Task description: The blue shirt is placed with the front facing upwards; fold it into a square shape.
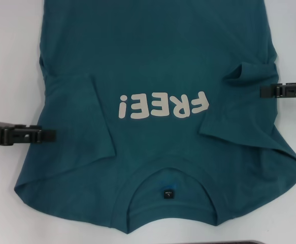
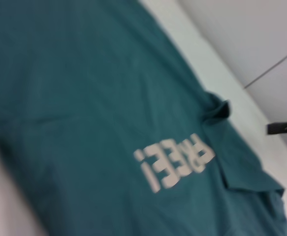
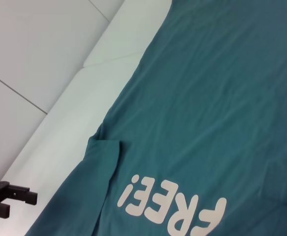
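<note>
The blue shirt (image 1: 153, 66) lies flat on the white table, front up, with its collar and small dark neck label (image 1: 167, 194) nearest me. The white "FREE!" lettering (image 1: 163, 105) reads upside down. Both sleeves are folded in over the body, the left sleeve (image 1: 81, 117) and the right sleeve (image 1: 249, 117). My left gripper (image 1: 54, 135) hovers at the shirt's left edge, open and holding nothing; the right wrist view shows it (image 3: 21, 204) off the cloth. My right gripper (image 1: 262, 91) sits at the right edge beside the folded sleeve, also seen in the left wrist view (image 2: 270, 129).
Bare white table (image 1: 5, 61) runs along both sides of the shirt. A dark strip (image 1: 249, 242) lies at the table's near edge. Grey panels (image 3: 30, 44) stand beyond the table's far side.
</note>
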